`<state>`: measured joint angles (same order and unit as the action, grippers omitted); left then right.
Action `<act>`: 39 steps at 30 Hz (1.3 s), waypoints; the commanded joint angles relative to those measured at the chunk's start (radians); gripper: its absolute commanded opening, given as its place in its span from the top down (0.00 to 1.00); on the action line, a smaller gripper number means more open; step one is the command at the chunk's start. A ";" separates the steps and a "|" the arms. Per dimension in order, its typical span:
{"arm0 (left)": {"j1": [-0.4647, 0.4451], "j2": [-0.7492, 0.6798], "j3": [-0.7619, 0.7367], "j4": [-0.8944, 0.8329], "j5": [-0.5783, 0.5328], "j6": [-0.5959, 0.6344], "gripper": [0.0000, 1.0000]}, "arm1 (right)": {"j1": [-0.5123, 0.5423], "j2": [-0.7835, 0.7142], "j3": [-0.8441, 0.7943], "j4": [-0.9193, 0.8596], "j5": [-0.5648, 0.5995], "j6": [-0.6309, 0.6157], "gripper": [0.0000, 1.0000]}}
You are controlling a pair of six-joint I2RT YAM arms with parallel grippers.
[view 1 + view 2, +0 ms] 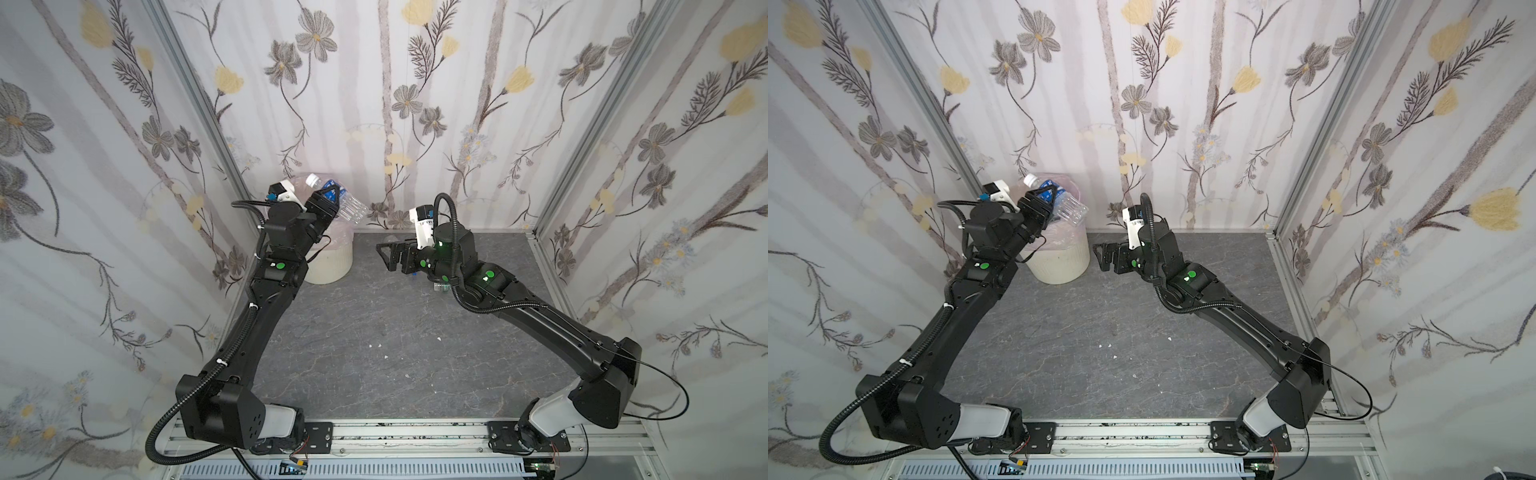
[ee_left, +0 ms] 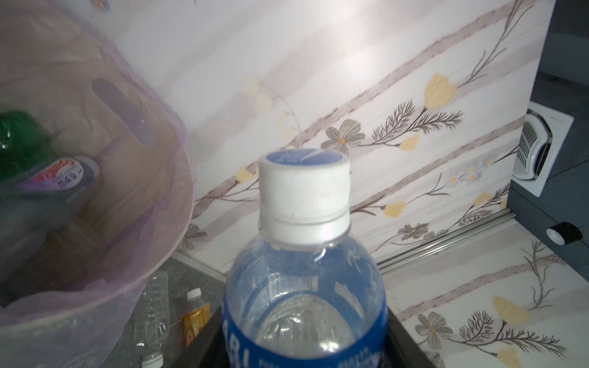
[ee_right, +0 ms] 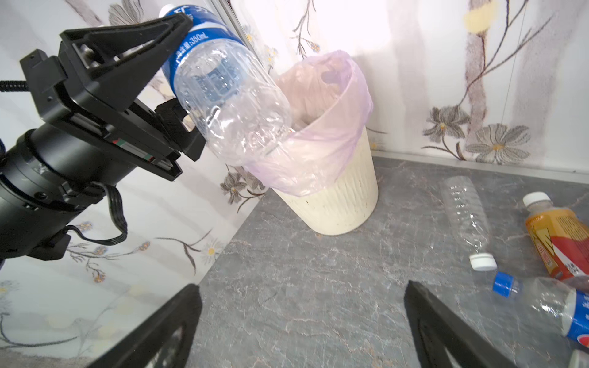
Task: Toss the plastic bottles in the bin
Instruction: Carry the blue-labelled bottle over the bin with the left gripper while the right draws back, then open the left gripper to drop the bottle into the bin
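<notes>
Floral-papered walls (image 1: pixel 415 104) on 3 sides, grey marble-look floor (image 1: pixel 395 332), alu rail (image 1: pixel 415 441) in front, glare (image 3: pixel 338 28) maybe daylight.

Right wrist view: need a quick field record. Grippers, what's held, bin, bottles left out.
left gripper: shut on clear blue-label bottle, tilted, base over the bin rim
right gripper: open, empty, above the table
bin: cream, upright, lined with pink bag
in bin: green bottle and labelled bottle, seen in the left wrist view
left on table: unlabelled clear bottle, orange bottle, blue-cap bottle, all lying down
task: not finished
</notes>
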<state>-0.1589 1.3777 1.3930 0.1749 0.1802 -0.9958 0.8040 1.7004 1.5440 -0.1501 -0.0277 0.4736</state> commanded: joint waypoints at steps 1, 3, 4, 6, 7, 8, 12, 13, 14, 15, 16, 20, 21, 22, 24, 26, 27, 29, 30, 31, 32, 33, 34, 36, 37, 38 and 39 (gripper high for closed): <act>0.056 0.013 0.078 0.029 -0.018 -0.015 0.42 | -0.001 0.016 0.027 0.037 -0.012 0.000 0.00; 0.093 0.023 0.138 0.029 -0.015 -0.022 0.42 | 0.000 0.021 0.031 0.042 -0.016 0.000 0.00; 0.110 0.029 0.169 0.029 -0.013 -0.027 0.42 | 0.000 0.023 0.031 0.041 -0.017 0.000 0.00; 0.140 0.035 0.226 0.029 -0.024 -0.034 0.41 | 0.000 0.028 0.033 0.043 -0.018 0.000 0.00; 0.151 0.039 0.251 0.029 -0.033 -0.035 0.41 | 0.000 0.031 0.033 0.043 -0.018 0.000 0.00; 0.161 0.048 0.273 0.029 -0.039 -0.039 0.40 | 0.000 0.036 0.034 0.044 -0.019 0.000 0.00; 0.190 0.110 0.335 0.033 -0.002 -0.084 0.40 | -0.002 0.058 0.044 0.041 -0.024 -0.002 0.00; 0.194 0.132 0.342 0.033 0.011 -0.098 0.40 | -0.002 0.065 0.050 0.039 -0.027 -0.001 0.00; 0.194 0.152 0.344 0.035 0.020 -0.104 0.40 | -0.003 0.074 0.055 0.038 -0.031 -0.001 0.00; 0.194 0.175 0.344 0.037 0.022 -0.102 0.39 | -0.002 0.077 0.060 0.036 -0.032 0.000 0.00; 0.194 0.208 0.342 0.037 0.020 -0.093 0.38 | -0.003 0.085 0.063 0.035 -0.035 0.002 0.00; 0.229 0.403 0.390 0.014 0.172 -0.183 0.23 | -0.003 0.103 0.077 0.032 -0.052 0.012 0.00; 0.229 0.444 0.428 -0.025 0.211 -0.182 0.14 | -0.002 0.105 0.077 0.032 -0.054 0.015 0.00; 0.231 0.473 0.463 -0.083 0.238 -0.183 0.02 | -0.002 0.105 0.076 0.031 -0.054 0.017 0.00; 0.225 0.458 0.444 -0.109 0.222 -0.179 0.00 | -0.002 0.106 0.074 0.026 -0.051 0.021 0.00; 0.218 0.413 0.409 -0.116 0.173 -0.145 0.00 | -0.002 0.102 0.064 0.029 -0.051 0.025 0.00; 0.216 0.400 0.402 -0.119 0.167 -0.136 0.00 | -0.002 0.101 0.060 0.034 -0.052 0.029 0.00; 0.218 0.376 0.396 -0.124 0.179 -0.125 0.00 | -0.002 0.103 0.053 0.040 -0.061 0.035 0.00; 0.217 0.365 0.392 -0.126 0.183 -0.121 0.00 | -0.002 0.103 0.051 0.042 -0.064 0.037 0.00; 0.216 0.350 0.386 -0.127 0.182 -0.116 0.00 | -0.001 0.103 0.050 0.043 -0.068 0.039 0.00; 0.213 0.334 0.379 -0.129 0.179 -0.109 0.00 | -0.001 0.103 0.047 0.043 -0.071 0.043 0.00; 0.211 0.322 0.372 -0.129 0.175 -0.104 0.00 | -0.001 0.104 0.045 0.043 -0.073 0.045 0.00; 0.208 0.306 0.364 -0.130 0.174 -0.098 0.00 | 0.000 0.100 0.042 0.043 -0.073 0.049 0.00; 0.199 0.277 0.349 -0.133 0.159 -0.083 0.00 | 0.000 0.088 0.026 0.048 -0.072 0.052 0.00; 0.192 0.260 0.341 -0.135 0.151 -0.072 0.00 | 0.000 0.079 0.013 0.053 -0.068 0.053 0.00; 0.184 0.245 0.332 -0.135 0.144 -0.062 0.00 | 0.000 0.067 -0.001 0.058 -0.061 0.054 0.00; 0.177 0.229 0.323 -0.135 0.135 -0.050 0.00 | -0.001 0.058 -0.013 0.059 -0.053 0.054 0.00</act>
<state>0.0292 1.6413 1.7298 0.0223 0.3435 -1.0904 0.8032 1.7828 1.5494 -0.1310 -0.0834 0.5156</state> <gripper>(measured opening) 0.997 0.995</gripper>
